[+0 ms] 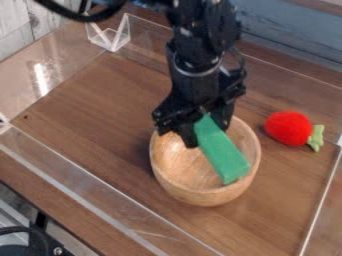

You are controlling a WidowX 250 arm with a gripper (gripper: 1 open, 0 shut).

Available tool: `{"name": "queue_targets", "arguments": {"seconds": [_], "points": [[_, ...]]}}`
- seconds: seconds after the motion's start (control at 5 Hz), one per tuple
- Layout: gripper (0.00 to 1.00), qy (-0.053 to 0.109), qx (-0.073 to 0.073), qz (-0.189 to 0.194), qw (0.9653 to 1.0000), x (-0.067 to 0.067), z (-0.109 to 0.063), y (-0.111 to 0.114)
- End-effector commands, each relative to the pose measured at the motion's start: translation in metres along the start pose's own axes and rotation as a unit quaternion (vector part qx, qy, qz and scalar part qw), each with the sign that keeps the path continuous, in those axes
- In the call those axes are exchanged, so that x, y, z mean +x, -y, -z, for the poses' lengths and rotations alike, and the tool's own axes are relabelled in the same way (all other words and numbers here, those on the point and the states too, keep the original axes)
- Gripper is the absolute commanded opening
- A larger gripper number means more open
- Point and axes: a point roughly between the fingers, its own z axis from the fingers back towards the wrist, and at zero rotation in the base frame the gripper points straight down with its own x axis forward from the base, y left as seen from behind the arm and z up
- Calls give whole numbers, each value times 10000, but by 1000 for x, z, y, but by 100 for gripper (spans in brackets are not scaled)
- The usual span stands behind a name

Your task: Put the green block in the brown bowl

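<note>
The green block (225,152) is a bright green bar, tilted, its lower end reaching down inside the brown bowl (174,172). My gripper (199,116) is black, points steeply down over the bowl's far rim, and is shut on the block's upper end. The bowl is round, light wood, at the centre of the table. Whether the block's lower end touches the bowl's floor I cannot tell.
A red strawberry-like toy (289,127) with green leaves lies right of the bowl. Clear acrylic walls (80,170) fence the wooden table, and a small clear stand (110,33) sits at the back left.
</note>
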Motion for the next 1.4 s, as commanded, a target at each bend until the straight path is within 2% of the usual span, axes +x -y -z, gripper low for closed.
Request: {"name": "queue_targets", "arguments": {"seconds": [0.0,0.2,0.4,0.6,0.8,1.0,1.2], "points": [[0,194,-345,439,9982,-4,-8,5],[0,327,-519,922,9939,-3,-10,6],[0,449,-581,1418,9872,-3,-12,7],[0,545,-623,2025,9758,-4,-12,8],[0,613,-516,2485,9653,-6,-10,8],[0,625,-336,2787,9578,-8,-6,6],[0,574,-159,2884,9557,-11,-2,4]]}}
